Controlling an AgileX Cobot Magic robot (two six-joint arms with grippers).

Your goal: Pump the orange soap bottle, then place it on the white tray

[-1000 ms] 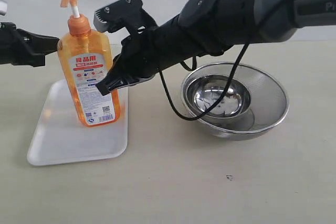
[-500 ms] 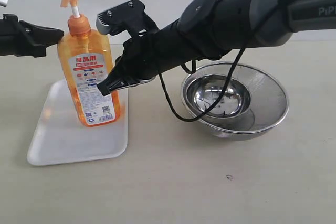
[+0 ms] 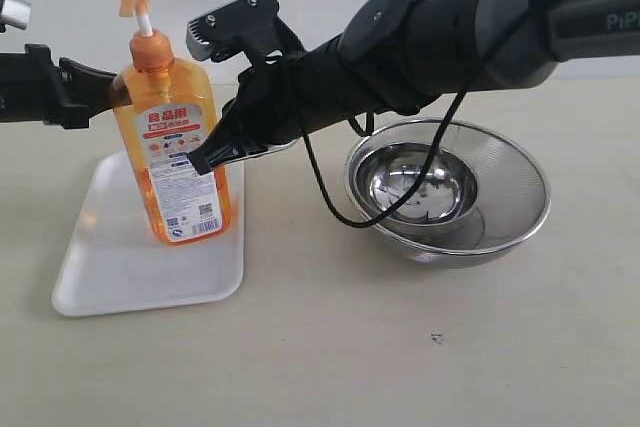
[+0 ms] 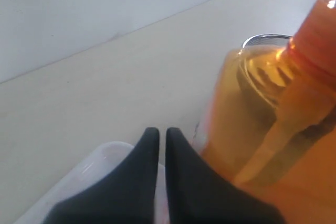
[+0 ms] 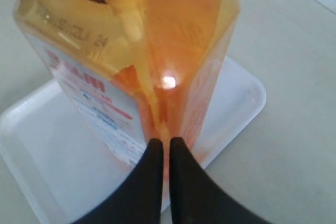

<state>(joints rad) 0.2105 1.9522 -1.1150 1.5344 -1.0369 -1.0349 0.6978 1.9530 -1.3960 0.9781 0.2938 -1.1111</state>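
So the orange soap bottle (image 3: 172, 162) stands on the white tray (image 3: 120, 267), placing looks done. Both left gripper (image 4: 158, 132) and right gripper (image 5: 163, 145) are pressed together, empty. Pumped? Can't tell.

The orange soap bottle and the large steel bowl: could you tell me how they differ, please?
The orange soap bottle is tall and translucent; the large steel bowl is low and shiny. The bottle stands on the white tray; the bowl sits on the table. Both are upright.
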